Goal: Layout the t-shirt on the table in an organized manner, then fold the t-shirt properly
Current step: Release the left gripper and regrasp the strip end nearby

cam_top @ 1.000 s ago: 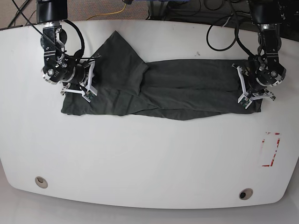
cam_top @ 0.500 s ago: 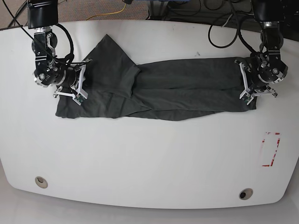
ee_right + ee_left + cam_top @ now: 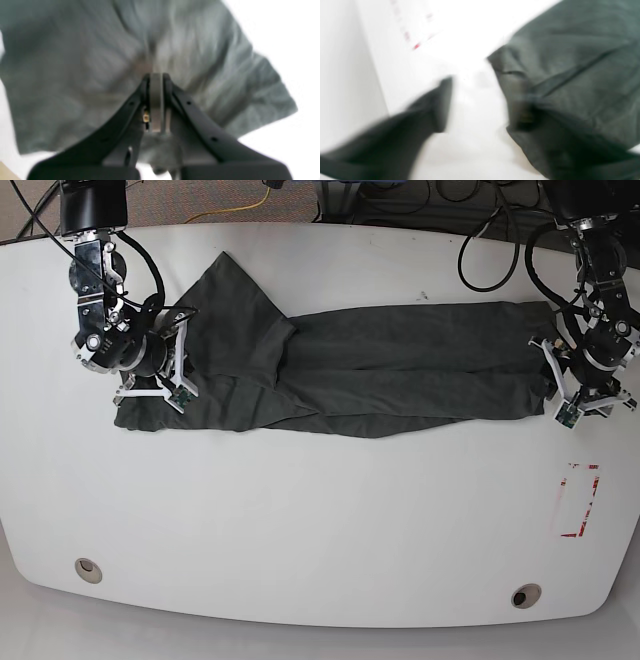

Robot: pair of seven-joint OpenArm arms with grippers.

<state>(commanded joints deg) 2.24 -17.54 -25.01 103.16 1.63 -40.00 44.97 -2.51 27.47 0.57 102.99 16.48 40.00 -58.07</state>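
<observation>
T-shirt stretched between right hand, left hand.

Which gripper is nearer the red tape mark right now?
Left. The left gripper sits at the shirt's end just above the red tape mark; the right gripper is across the table at the other end.

The left wrist view is heavily motion-blurred. The t-shirt occupies the right half of the frame, dark grey with diagonal creases. The left gripper shows one dark finger at lower left, apart from the cloth. The second finger is indistinct against the fabric at lower centre-right. The table is white; faint red tape marks appear at upper left.
</observation>
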